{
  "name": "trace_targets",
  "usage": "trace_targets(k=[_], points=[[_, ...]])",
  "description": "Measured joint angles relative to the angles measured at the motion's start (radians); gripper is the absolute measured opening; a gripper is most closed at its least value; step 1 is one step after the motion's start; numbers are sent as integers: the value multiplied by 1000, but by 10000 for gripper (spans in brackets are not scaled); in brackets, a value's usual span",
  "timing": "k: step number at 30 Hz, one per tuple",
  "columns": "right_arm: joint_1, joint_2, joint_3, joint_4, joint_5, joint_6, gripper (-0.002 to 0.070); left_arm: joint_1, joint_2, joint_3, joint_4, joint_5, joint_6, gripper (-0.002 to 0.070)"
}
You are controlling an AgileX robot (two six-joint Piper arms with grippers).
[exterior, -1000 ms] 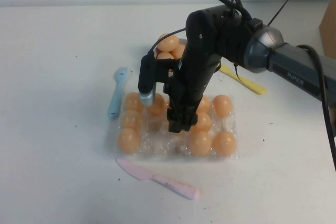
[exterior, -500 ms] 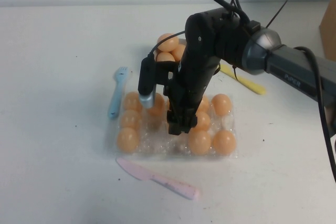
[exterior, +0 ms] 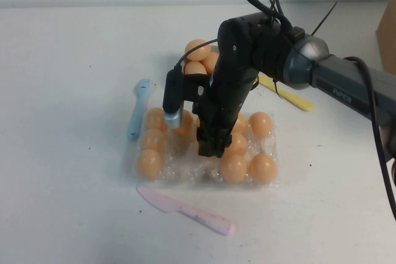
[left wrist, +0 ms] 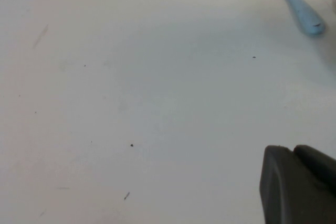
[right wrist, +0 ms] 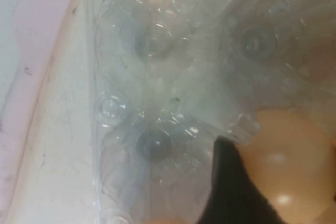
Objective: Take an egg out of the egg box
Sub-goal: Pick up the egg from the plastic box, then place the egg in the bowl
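Note:
The egg box [exterior: 185, 171] is a clear plastic tray in the middle of the table, with several peach-orange eggs in its cups. My right gripper [exterior: 210, 148] points straight down into the middle of the tray. In the right wrist view one dark finger [right wrist: 228, 187] presses against an egg [right wrist: 289, 156] that sits between the jaws, above empty clear cups [right wrist: 152, 145]. In the high view the arm hides this egg. My left gripper [left wrist: 296, 182] is out of the high view. It hangs over bare table with its fingertips together.
A round bowl with more eggs [exterior: 199, 51] stands just behind the tray. A blue fork [exterior: 137, 108] lies to its left and also shows in the left wrist view [left wrist: 300, 8]. A pink knife [exterior: 185, 210] lies in front, a yellow utensil [exterior: 291, 96] behind right, a cardboard box [exterior: 388, 26] far right.
My right arm has moved slightly lower over the tray, with its gripper still down among the cups. The eggs around it have barely moved.

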Motion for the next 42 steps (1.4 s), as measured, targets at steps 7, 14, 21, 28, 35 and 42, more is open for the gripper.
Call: trace_targets(k=[7, 14, 21, 28, 35, 42], points=[[0, -2, 0, 0, 2, 0, 333, 0, 0, 0, 0, 0, 0, -3], [0, -42, -2, -9, 48, 2, 332, 0, 0, 0, 0, 0, 0, -3], [0, -85, -10, -22, 69, 18, 331, 0, 0, 0, 0, 0, 0, -3], [-2, -100, -78, -128, 75, 118, 331, 0, 0, 0, 0, 0, 0, -3], [-69, -107, -142, -163, -198, 317, 330, 0, 0, 0, 0, 0, 0, -3], [-134, -34, -147, -168, -490, 483, 329, 0, 0, 0, 0, 0, 0, -3]])
